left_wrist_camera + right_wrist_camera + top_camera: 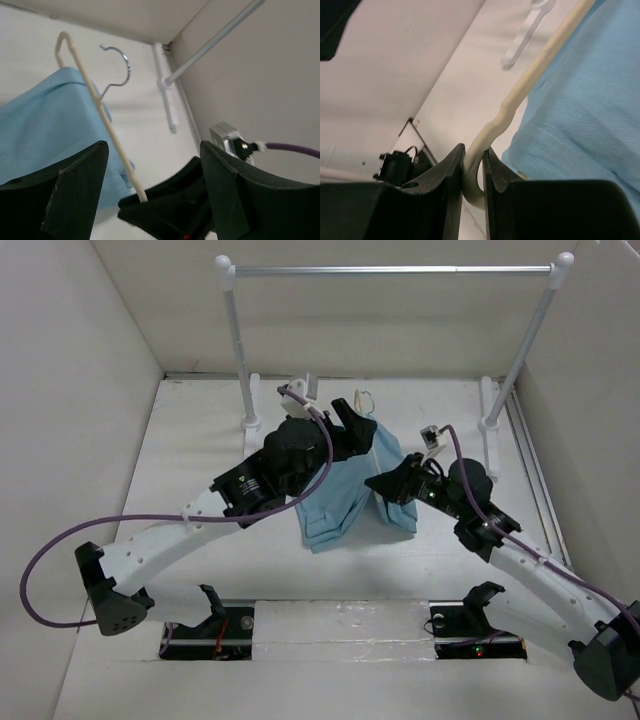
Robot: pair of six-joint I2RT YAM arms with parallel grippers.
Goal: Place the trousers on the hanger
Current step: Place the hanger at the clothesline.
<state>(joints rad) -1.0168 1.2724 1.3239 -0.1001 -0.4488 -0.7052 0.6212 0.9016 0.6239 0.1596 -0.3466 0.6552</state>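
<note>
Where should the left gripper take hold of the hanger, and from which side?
Probably the bare slanted arm of the hanger, just under the wire hook, from the side free of the trousers: there it is uncovered, and the right gripper clamps the lower corner.

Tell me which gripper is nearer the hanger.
Right. The right gripper is shut on the hanger at its end; the left gripper is open, with the hanger ahead of its fingers, untouched.

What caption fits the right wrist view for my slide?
Right end effector clamps the beige hanger at its bent corner, blue trousers beside it.
</note>
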